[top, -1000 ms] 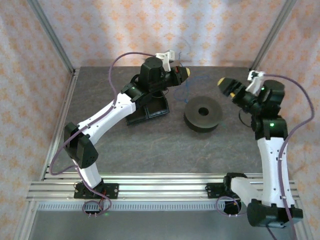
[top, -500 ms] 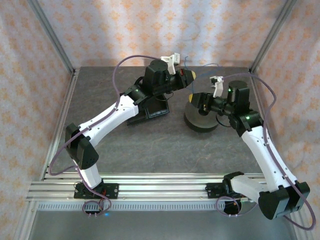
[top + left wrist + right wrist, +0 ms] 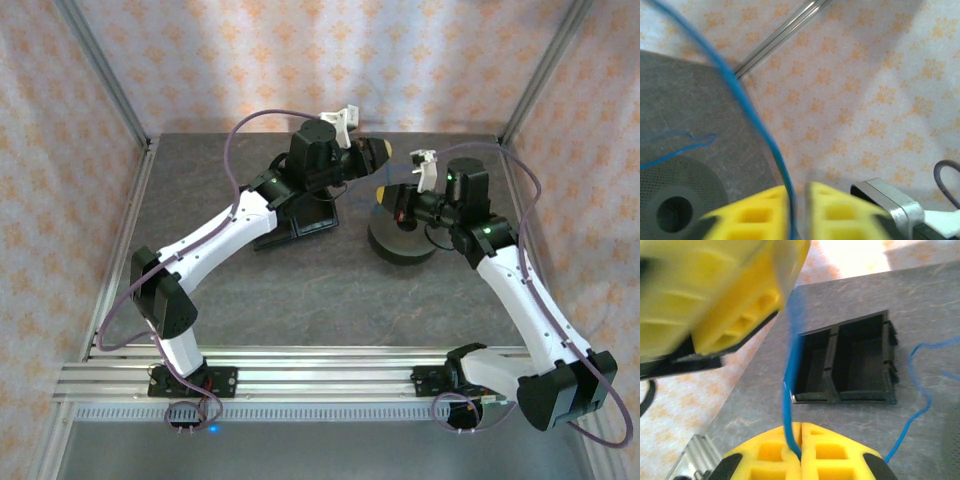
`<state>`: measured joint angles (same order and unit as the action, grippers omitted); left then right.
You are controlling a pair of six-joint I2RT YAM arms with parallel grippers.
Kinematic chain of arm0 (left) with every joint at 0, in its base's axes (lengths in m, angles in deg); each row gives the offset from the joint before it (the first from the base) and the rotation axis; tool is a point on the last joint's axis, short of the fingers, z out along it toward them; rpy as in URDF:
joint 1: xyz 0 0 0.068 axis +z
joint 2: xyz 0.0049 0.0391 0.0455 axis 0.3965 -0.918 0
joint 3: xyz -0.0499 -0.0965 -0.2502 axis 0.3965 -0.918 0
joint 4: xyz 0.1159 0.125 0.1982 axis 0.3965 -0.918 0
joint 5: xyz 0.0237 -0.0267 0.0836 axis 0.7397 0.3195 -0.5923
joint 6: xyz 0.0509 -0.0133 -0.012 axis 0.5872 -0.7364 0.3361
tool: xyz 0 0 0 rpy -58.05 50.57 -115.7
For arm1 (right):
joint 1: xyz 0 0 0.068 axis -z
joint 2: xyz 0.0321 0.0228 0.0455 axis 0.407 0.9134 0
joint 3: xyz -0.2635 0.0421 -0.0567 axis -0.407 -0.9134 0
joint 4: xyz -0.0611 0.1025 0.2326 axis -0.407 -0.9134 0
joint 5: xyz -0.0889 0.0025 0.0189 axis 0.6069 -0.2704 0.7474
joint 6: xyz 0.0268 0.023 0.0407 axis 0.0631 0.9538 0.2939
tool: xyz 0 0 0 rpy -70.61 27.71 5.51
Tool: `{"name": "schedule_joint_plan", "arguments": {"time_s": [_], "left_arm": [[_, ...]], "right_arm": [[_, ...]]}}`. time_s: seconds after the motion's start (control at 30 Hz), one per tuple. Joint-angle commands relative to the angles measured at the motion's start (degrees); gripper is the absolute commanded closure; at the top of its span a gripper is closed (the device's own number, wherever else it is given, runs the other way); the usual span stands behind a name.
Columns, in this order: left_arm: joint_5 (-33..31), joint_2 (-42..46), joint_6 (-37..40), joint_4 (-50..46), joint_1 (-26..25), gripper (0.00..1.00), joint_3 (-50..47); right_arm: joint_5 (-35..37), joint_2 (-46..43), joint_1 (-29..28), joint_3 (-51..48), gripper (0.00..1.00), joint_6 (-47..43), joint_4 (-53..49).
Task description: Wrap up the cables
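Note:
The blue cable [image 3: 747,107] runs as a thin wire from the upper left down into the narrow gap between my left gripper's [image 3: 797,189] yellow fingers, lying against the left finger. The jaws stand slightly apart, so it is open. My right gripper [image 3: 801,440] is shut on the same blue cable [image 3: 788,390], which rises from its pads towards the left gripper's fingers [image 3: 735,300] just above. More blue cable [image 3: 920,385] hangs loosely above the table. In the top view the left gripper [image 3: 376,153] hovers just behind the right gripper [image 3: 400,207], over the dark spool [image 3: 402,243].
A black two-compartment bin [image 3: 847,365] lies on the grey table [image 3: 300,290] under the left arm. The dark round spool [image 3: 670,202] with a centre hole sits below the left gripper. Patterned walls and metal posts [image 3: 105,85] close in the back and sides.
My right arm swung in from the right to the spool and shut on the blue cable. The left gripper's jaws, shut before, have parted a little.

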<state>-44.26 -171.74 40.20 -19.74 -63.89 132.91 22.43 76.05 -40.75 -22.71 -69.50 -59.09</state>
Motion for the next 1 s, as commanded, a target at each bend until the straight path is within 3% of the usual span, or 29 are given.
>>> {"name": "schedule_joint_plan", "arguments": {"time_s": [0.0,0.07,0.13,0.23,0.37,0.7,0.97], "left_arm": [[-2.5,2.4,3.2,-3.8,-0.5,0.30,1.6],[-4.2,3.9,4.8,-5.7,-0.4,0.11,0.8],[-6.1,5.5,6.1,-7.1,-0.4,0.01,-0.8],[-10.6,8.1,8.3,-8.2,-0.4,0.01,-4.7],[-14.5,7.9,10.5,-11.3,-0.4,0.01,-7.5],[-20.1,-4.4,12.3,-29.1,0.9,0.01,-3.6],[-14.5,-9.5,10.4,-23.1,5.9,0.01,-10.8]], "right_arm": [[14.5,-2.7,0.1,3.3,1.00,-2.4,-5.0],[25.0,-2.9,0.1,5.2,1.00,-2.7,-9.7],[33.7,-2.9,0.1,7.3,1.00,-3.4,-13.9],[44.6,-4.5,0.1,8.3,1.00,-3.1,-16.4],[52.3,-7.5,0.1,7.6,1.00,-3.2,-16.5],[52.8,-8.9,0.3,6.7,1.00,-2.4,-18.5],[51.7,-9.3,0.4,6.1,1.00,-1.7,-18.3]]}}
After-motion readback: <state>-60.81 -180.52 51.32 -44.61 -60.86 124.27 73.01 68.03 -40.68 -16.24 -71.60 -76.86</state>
